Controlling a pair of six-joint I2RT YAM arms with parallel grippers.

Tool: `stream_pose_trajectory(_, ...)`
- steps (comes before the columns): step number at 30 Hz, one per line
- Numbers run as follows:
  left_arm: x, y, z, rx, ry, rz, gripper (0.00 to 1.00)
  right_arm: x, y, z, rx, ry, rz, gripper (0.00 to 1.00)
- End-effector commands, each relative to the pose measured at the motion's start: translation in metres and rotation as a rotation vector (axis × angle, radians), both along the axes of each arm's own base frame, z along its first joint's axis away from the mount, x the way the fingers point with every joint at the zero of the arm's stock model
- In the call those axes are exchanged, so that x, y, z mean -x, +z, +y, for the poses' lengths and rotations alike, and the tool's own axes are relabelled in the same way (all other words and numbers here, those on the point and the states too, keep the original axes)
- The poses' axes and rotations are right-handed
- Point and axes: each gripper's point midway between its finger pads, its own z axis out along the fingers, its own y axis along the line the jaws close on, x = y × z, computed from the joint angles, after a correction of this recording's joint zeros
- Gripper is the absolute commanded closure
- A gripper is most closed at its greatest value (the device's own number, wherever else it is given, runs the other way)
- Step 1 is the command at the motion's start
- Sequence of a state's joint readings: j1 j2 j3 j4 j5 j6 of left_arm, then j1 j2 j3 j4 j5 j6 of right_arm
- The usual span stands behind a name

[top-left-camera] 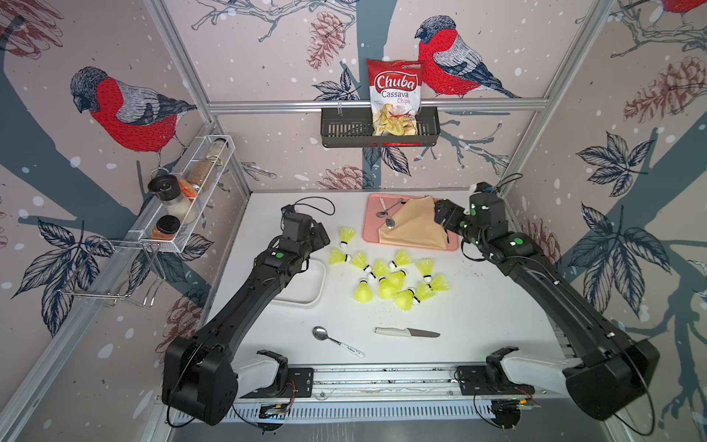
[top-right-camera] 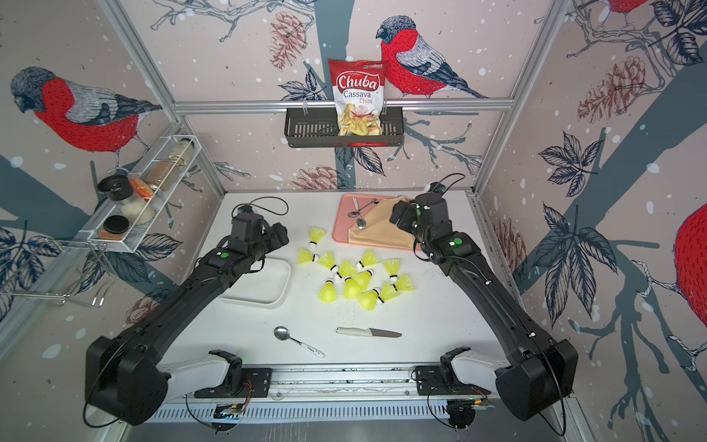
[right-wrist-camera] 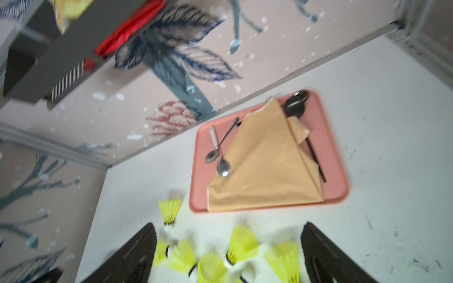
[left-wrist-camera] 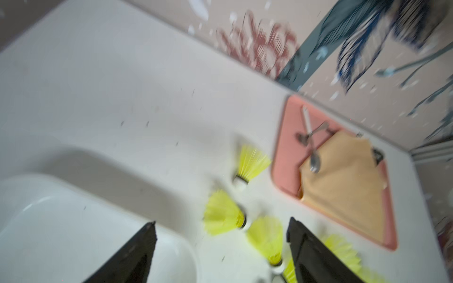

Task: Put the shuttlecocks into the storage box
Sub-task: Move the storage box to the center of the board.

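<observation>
In both top views a red-and-white bag [top-left-camera: 395, 92] printed "Chuba Cassava Chips" stands in a black slotted wall basket [top-left-camera: 344, 128]. A steel spoon [top-left-camera: 336, 340] near the front edge has writing on its white handle, too small to read. The neon yellow-green plastic shuttlecocks [top-left-camera: 386, 275] lie clustered on the white surface [top-left-camera: 478, 325], just beside the shallow white plastic storage box [top-left-camera: 308, 281]. The left hand [top-left-camera: 320, 235] hangs above the box's far corner, near the closest shuttlecocks. The right hand [top-left-camera: 442, 218] is over a flat pink tray [top-left-camera: 373, 233], apart from the pile. The blurred left wrist view shows its fingers [left-wrist-camera: 137, 252] spread wide, gripping nothing, with the box under one and shuttlecocks between them. The right wrist view shows the same wide, empty spread, shuttlecocks between its fingers [right-wrist-camera: 326, 252], and a black spoon [right-wrist-camera: 295, 105] tucked under the tray's tan cloth [right-wrist-camera: 264, 166], which the arm largely hides from above.
</observation>
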State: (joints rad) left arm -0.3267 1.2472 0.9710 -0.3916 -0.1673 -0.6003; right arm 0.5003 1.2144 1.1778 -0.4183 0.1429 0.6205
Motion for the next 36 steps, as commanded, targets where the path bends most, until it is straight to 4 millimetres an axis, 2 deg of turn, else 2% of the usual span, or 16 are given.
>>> stream_pose_trajectory(1,0.048,-0.053,0.001,-0.089,-0.118,0.283,0.24,0.043,-0.038,0.036,0.066,0.176,0.106,0.07)
stream_pose_trajectory(5,0.054,-0.077,-0.019,-0.047,-0.239,0.343,0.45,0.072,-0.072,0.073,-0.004,0.324,0.164,0.10)
stream_pose_trajectory(12,0.064,-0.109,-0.029,-0.052,-0.296,0.418,0.58,0.085,-0.096,0.094,-0.108,0.396,0.210,0.12)
stream_pose_trajectory(16,0.069,-0.116,-0.027,-0.078,-0.299,0.445,0.63,0.089,-0.110,0.100,-0.139,0.412,0.253,0.13)
stream_pose_trajectory(22,0.073,-0.119,-0.027,-0.101,-0.317,0.458,0.77,0.090,-0.128,0.100,-0.128,0.406,0.297,0.14)
stream_pose_trajectory(25,0.072,-0.117,-0.031,-0.097,-0.336,0.451,0.88,0.088,-0.128,0.099,-0.123,0.399,0.298,0.15)
stream_pose_trajectory(26,0.072,-0.117,-0.033,-0.093,-0.345,0.451,0.92,0.087,-0.137,0.098,-0.107,0.390,0.323,0.16)
stream_pose_trajectory(29,0.072,-0.117,-0.041,-0.071,-0.367,0.458,1.00,0.085,-0.143,0.093,-0.088,0.371,0.350,0.17)
stream_pose_trajectory(32,0.073,-0.116,-0.053,-0.034,-0.388,0.469,1.00,0.084,-0.148,0.085,-0.070,0.344,0.375,0.18)
stream_pose_trajectory(36,0.076,-0.114,-0.082,0.021,-0.438,0.475,1.00,0.085,-0.151,0.071,-0.047,0.308,0.398,0.18)
